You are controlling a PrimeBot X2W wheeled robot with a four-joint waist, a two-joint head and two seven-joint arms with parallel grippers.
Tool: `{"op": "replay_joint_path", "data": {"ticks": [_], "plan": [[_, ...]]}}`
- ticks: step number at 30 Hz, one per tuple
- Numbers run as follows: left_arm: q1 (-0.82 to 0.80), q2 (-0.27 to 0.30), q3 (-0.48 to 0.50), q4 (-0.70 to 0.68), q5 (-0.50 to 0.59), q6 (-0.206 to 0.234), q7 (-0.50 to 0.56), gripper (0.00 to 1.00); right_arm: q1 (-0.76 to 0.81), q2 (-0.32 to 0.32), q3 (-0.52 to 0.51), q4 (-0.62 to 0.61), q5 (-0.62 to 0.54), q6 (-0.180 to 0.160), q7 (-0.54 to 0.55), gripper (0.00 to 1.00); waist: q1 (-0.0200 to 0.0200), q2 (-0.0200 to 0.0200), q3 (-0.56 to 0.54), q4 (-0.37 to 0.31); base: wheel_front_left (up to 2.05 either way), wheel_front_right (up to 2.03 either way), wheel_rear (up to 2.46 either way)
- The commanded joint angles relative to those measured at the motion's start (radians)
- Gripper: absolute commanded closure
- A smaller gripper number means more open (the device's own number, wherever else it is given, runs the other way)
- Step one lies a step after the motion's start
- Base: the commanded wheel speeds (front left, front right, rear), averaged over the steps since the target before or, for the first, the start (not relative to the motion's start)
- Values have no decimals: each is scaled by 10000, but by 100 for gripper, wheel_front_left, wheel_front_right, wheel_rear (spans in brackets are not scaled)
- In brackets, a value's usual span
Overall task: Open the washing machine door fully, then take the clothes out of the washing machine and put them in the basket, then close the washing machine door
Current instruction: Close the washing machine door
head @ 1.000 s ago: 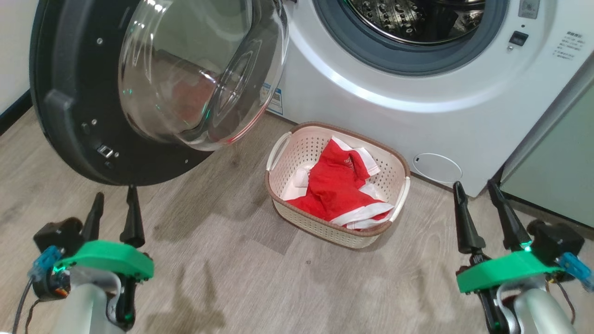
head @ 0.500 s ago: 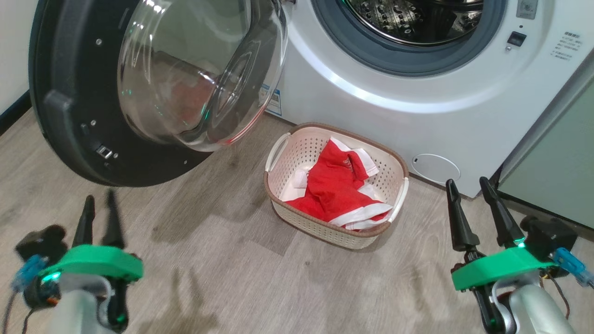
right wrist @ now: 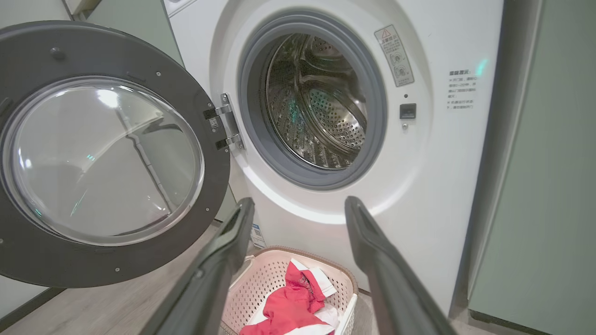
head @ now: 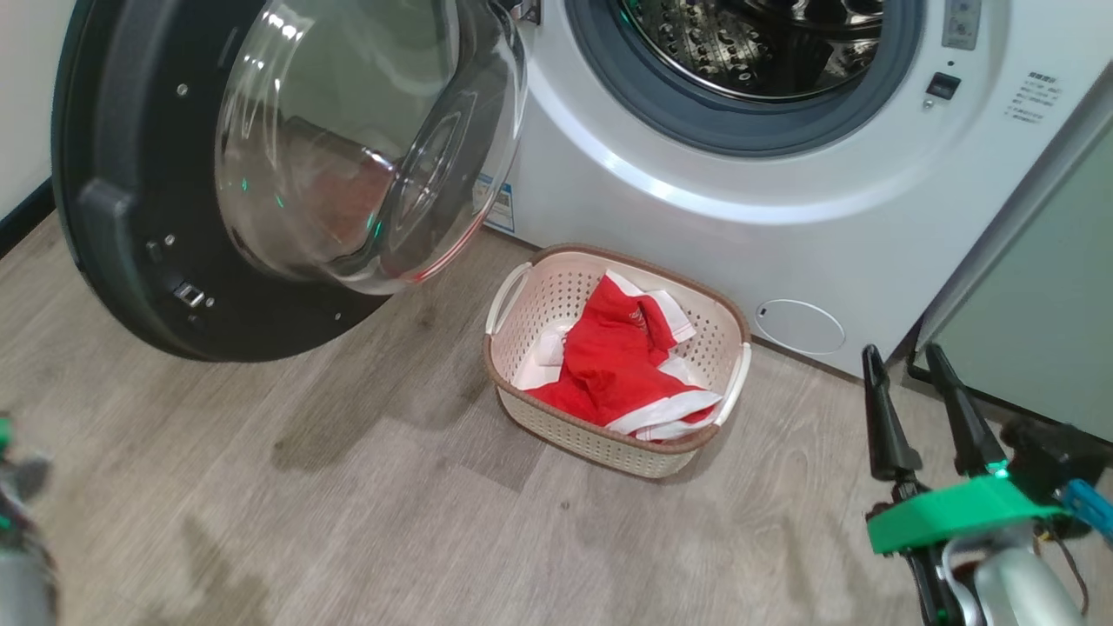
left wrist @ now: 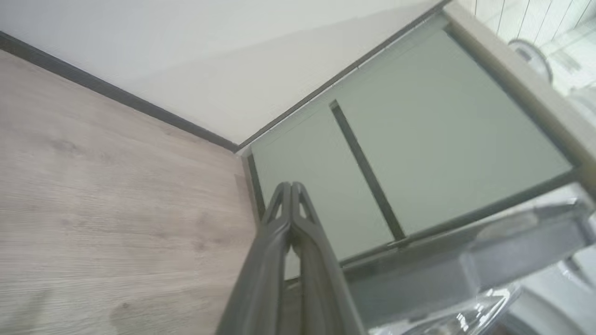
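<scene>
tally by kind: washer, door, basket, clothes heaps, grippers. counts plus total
washing machine: 1
washing machine door: 1
basket: 1
clothes: 1 red-and-white heap in the basket; number of garments unclear
grippers: 2 (left gripper, right gripper)
total: 6

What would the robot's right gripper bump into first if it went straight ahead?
Probably the white washing machine's front, just below its grey rubber ring. The open right gripper points there, above the cream plastic basket; depth is unclear.
</scene>
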Motion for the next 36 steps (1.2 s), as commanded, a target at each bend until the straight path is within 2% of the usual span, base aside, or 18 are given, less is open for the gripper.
{"op": "replay_joint_path", "data": {"ticks": [1,5,9,16,25,36], "plan": [[-923,699,518,167,-518,72,582,100,9,-35,112,-353,-36,-6,-92,0,0,0,-31,-33,0,0,0],[-2375,1446,1159,1528,-1802,667,2137,100,201,29,-9,-430,-94,-6,-92,0,0,0,-91,-90,0,0,0],[-3578,2065,1249,2648,-2353,1222,3367,100,355,70,-133,-469,-132,-6,-92,0,0,0,-158,-144,0,0,0],[-4982,2330,1008,3778,-2596,1779,4443,100,563,48,-283,-527,-173,-6,-92,0,0,0,-247,-185,0,0,0],[-6283,2146,209,4725,-2273,1903,5219,100,957,36,-590,-655,-242,-6,-92,0,0,0,-437,-316,0,0,0],[-6490,2076,-170,5616,-1973,1406,4987,100,1134,-51,-584,-736,-312,-6,-92,0,0,0,-330,-933,0,0,0]]}}
